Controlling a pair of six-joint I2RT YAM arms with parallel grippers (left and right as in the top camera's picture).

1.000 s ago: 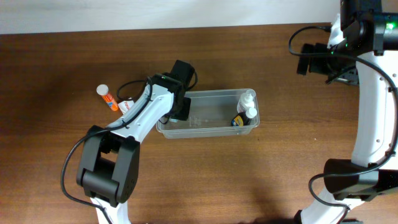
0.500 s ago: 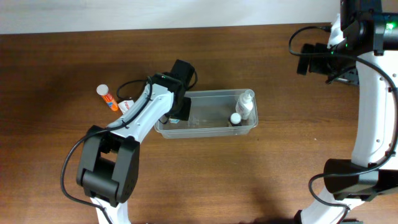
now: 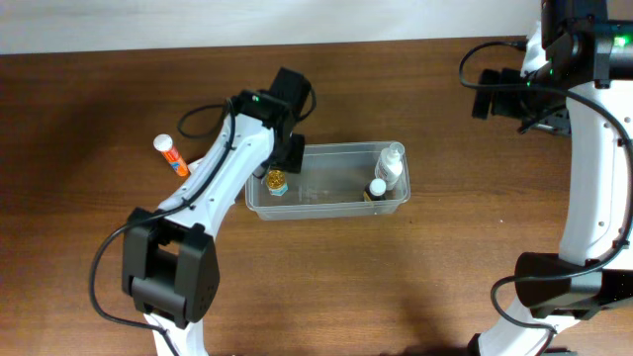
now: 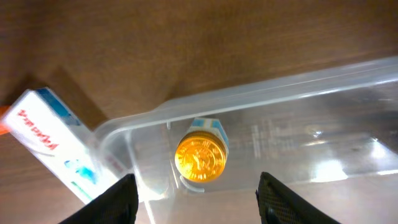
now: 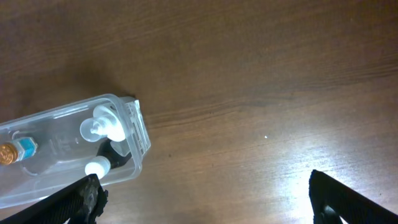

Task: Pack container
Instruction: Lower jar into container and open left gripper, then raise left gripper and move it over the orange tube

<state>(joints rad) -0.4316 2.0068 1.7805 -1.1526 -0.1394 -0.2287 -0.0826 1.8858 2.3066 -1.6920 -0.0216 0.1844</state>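
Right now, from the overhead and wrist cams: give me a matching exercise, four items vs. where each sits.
Items:
1. gold-capped bottle
2. pump bottle
3. orange tube
4. white box

Places:
A. on the table, well apart from the container
B. inside the container, right end in the overhead view
C. on the table, just outside the container's left corner
D. inside the container, left end in the overhead view

Pairs: 1-D, 2-B, 3-A, 4-C
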